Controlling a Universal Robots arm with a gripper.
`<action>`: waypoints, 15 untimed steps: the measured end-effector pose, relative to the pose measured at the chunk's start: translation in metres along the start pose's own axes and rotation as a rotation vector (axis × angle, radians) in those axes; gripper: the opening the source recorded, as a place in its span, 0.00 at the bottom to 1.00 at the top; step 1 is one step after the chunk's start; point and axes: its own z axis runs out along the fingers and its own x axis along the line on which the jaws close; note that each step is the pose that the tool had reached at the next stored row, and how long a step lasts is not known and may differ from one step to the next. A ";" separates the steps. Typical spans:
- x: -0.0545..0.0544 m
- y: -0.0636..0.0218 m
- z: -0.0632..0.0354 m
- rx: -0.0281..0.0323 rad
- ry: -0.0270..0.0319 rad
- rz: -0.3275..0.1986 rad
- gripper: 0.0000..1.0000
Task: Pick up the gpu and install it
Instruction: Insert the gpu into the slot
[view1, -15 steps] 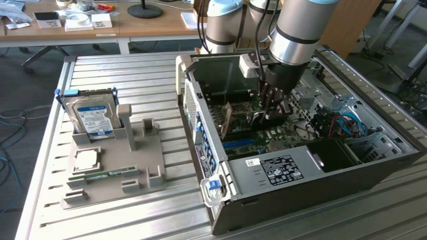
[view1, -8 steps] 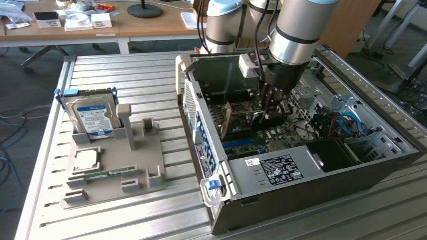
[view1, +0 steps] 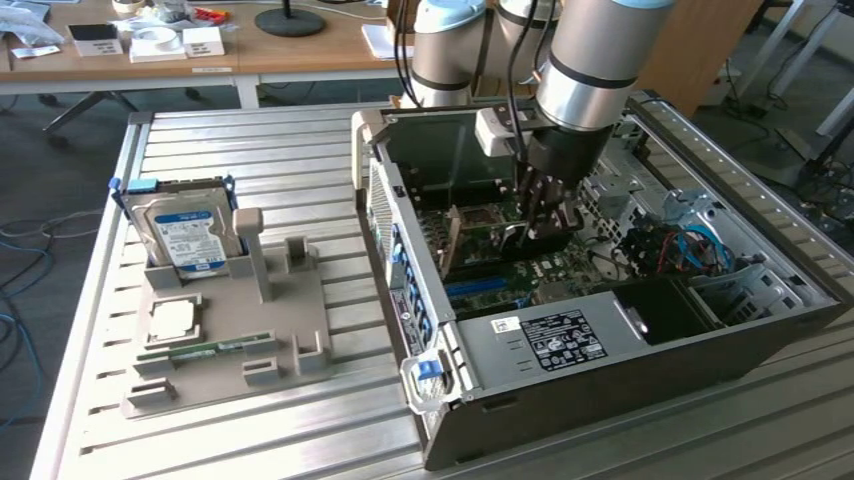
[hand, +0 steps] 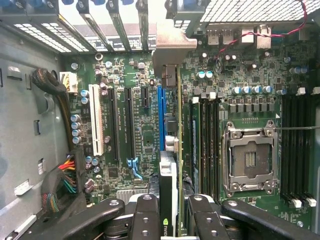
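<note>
gpu (hand: 168, 187) edge-on in gripper (hand: 172, 217), alongside blue slot (hand: 161, 112) in wrist view

A ribbed aluminium table (view1: 240, 150) carries everything. Two things rest directly on its slats. An open computer case (view1: 601, 400) lies on its side straight beneath the gripper (view1: 545, 226), whose tip reaches down inside it. A grey parts holder (view1: 214, 378) lies flat, well apart from the gripper, towards the exterior view's left.
</note>
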 end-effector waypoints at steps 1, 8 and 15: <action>0.000 0.0001 0.0000 0.0000 0.0000 0.000 0.27; 0.002 0.0039 0.0000 0.0000 0.0000 0.000 0.27; 0.005 0.0051 0.0016 0.0001 0.0001 0.000 0.27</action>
